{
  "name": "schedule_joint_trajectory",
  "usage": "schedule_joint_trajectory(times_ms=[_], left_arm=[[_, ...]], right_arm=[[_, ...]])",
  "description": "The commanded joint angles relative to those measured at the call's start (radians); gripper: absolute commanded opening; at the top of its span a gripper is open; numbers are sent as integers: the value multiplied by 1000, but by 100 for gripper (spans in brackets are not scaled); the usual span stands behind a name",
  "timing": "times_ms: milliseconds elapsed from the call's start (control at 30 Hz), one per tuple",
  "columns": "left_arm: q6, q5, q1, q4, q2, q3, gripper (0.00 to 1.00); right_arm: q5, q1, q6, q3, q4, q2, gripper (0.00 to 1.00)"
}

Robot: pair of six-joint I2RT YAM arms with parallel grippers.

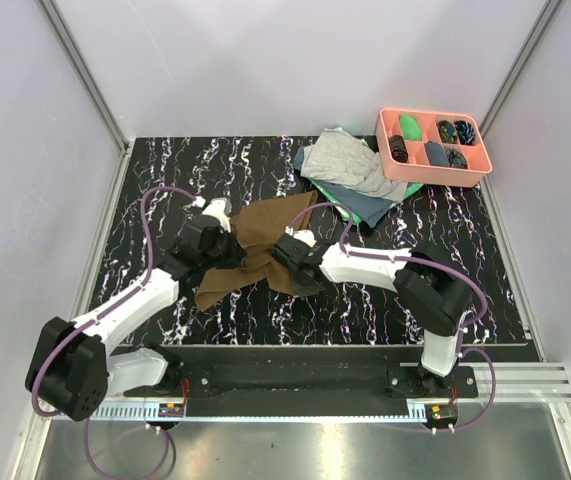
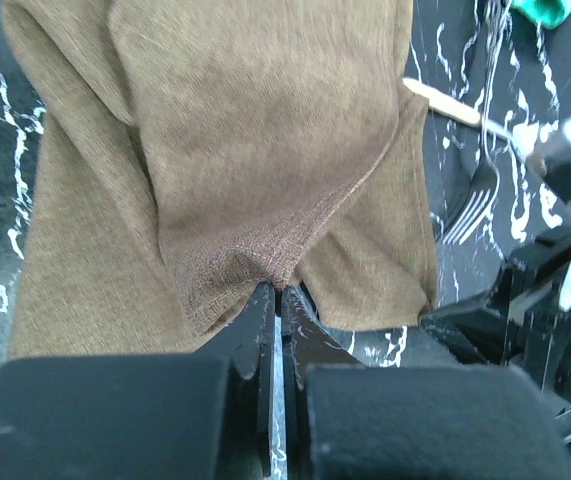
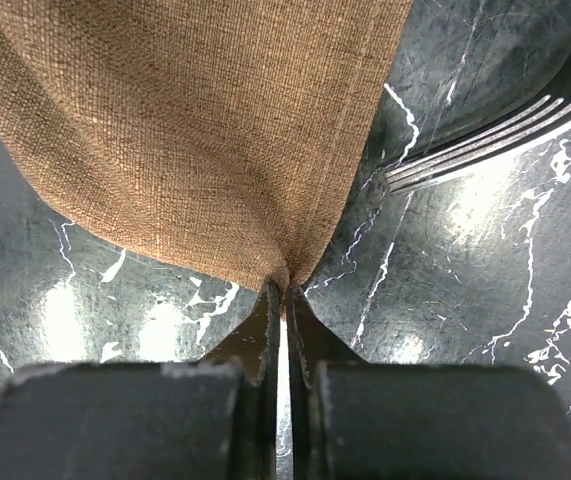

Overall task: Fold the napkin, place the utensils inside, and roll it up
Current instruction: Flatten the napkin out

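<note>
The brown napkin point(image 1: 255, 245) lies rumpled at mid-table point(image 1: 165, 170), pinched from 2 sides: left jaws closed tight on a folded corner, right jaws likewise clamped on an edge, cloth fanning away from each. A silver fork point(image 3: 475, 145) rests on the marble just beside the napkin, w/ a pale-handled utensil point(image 2: 445, 100) near it. Grey cloth point(image 1: 350, 160) and pink tray point(image 1: 440, 178) sit far right.

Brown napkin point(image 1: 265, 235); black white-veined table point(image 1: 470, 265); salmon tray point(image 1: 433, 175).
</note>
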Motion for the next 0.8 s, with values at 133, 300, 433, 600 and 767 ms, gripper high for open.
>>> schedule_joint_trajectory(times_ms=[133, 300, 433, 600, 767], left_arm=[[-82, 229, 169, 154, 19, 89, 0], [-190, 376, 315, 219, 50, 214, 0], [-208, 408, 372, 179, 70, 360, 0], [-202, 384, 387, 101, 87, 596, 0], [-205, 339, 389, 68, 25, 721, 0]], right_arm=[[173, -32, -95, 60, -142, -108, 0], [235, -148, -243, 191, -165, -211, 0], [334, -187, -345, 345, -196, -239, 0], [458, -193, -521, 567, -187, -230, 0], [490, -193, -665, 684, -121, -238, 0]])
